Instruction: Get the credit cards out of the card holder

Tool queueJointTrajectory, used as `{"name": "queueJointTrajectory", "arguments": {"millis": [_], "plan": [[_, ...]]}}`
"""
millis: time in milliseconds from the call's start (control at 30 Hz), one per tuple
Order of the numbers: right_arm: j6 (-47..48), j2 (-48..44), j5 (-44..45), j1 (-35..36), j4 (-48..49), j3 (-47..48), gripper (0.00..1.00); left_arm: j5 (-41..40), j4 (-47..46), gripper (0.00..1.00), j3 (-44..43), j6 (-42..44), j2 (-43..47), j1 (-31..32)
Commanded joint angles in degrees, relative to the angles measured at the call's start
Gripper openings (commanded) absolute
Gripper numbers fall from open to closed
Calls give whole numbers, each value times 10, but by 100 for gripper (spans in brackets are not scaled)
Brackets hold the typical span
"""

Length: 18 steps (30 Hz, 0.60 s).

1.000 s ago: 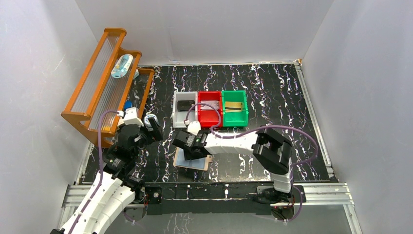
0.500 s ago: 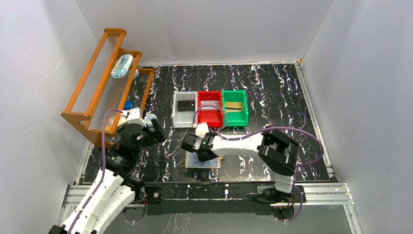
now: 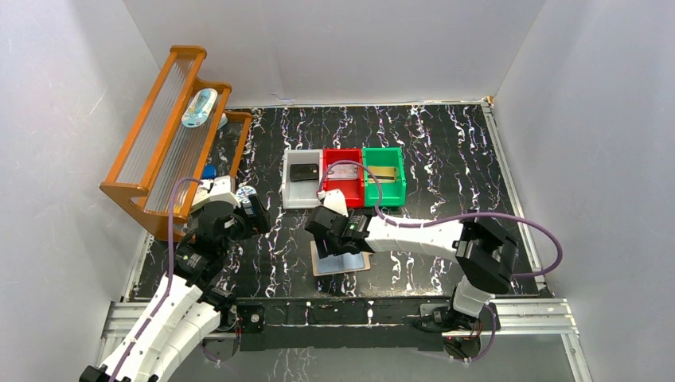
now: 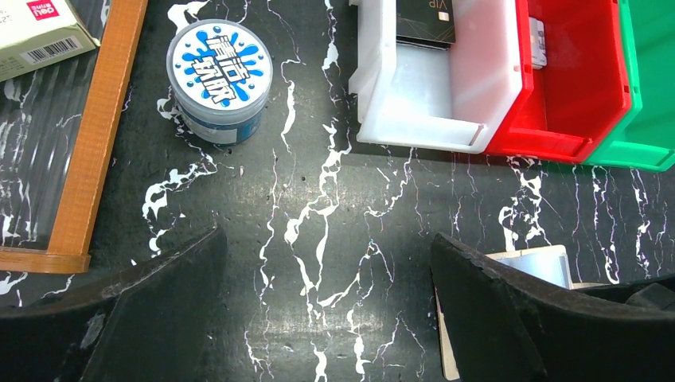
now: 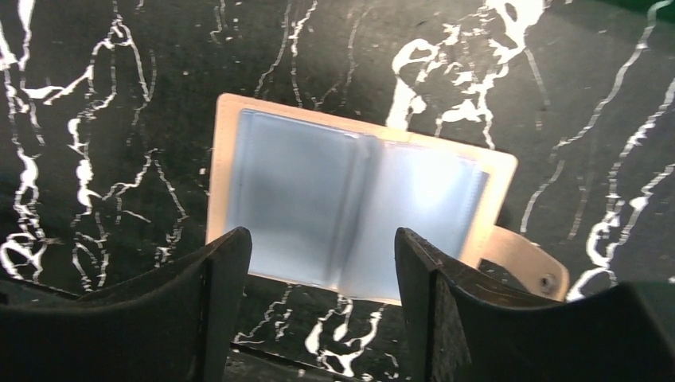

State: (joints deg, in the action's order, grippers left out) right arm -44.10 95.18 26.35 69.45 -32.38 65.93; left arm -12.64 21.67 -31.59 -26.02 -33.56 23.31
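Over on the left, the left gripper (image 4: 325,263) is hanging above the table (image 3: 446,159) near a round tub (image 4: 220,79), its jaws standing wide with nothing between them. In the middle, the card holder (image 5: 358,207) is lying open and flat near the table's front edge, in front of the grey bin (image 3: 296,199), red bin (image 3: 342,197) and green bin (image 3: 390,195). Over the last second it has been sliding rightward and turning slightly, with the right gripper (image 5: 320,247) travelling along. That gripper is now hovering just above it, jaws apart, gripping nothing. The pale blue pockets are looking empty, though glare is hiding detail, so the cards are probably already out. From overhead, the holder's long axis is running roughly left to right, slightly skewed, its strap tab (image 5: 529,259) sticking out from one short end
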Motion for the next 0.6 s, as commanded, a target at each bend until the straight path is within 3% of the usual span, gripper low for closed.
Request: {"name": "queueJointTrajectory", "arguments": {"millis": [0, 567], "plan": [[-70, 22, -48, 1, 28, 31, 77, -1, 13, 98, -6, -1, 2, -3], [-103, 146, -27, 12, -49, 96, 80, 3, 14, 98, -10, -2, -30, -4]]}}
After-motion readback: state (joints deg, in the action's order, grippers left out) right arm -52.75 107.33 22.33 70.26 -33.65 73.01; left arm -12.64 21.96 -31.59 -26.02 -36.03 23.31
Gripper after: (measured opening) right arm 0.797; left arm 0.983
